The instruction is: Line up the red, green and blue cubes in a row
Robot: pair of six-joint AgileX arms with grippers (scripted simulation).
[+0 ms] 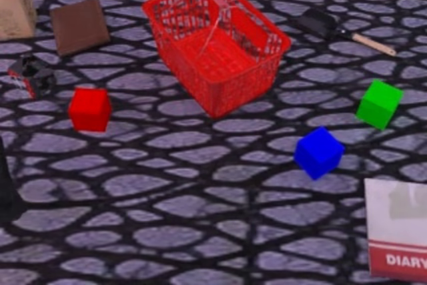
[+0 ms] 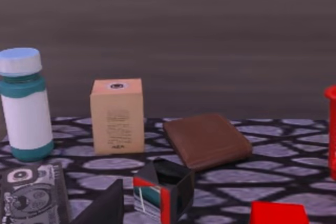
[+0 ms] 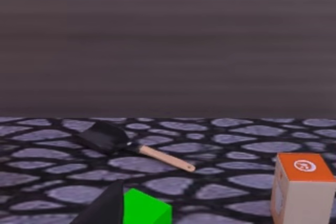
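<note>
Grippers barely show at this moment: in the top view neither arm reaches over the cubes, with only a dark shape at the far left edge that may belong to my left arm, and each wrist view catches just a dark wedge at its lower edge, the left gripper [image 2: 100, 205] and the right gripper [image 3: 102, 205], too little to tell whether either is open or holding anything. Working outward from the left gripper, the red cube [image 1: 89, 109] lies close ahead of it, its top face just entering the left wrist view [image 2: 278, 212], with the black-and-red block [image 1: 31, 75] farther back and slightly to one side. Outward from the right gripper, the green cube [image 1: 379, 103] sits directly in front and almost touching the dark wedge in the right wrist view [image 3: 146, 207], while the blue cube [image 1: 319, 152] rests near the green one, toward the table's middle and nearer the front edge. The cubes have no long axis to favour; what matters, I judge, is that red belongs to the left arm's reach and green and blue to the right's. The red mesh basket [image 1: 220, 1] stands between the two groups, further back, so a row would sensibly form in the open ground nearer the front.
</note>
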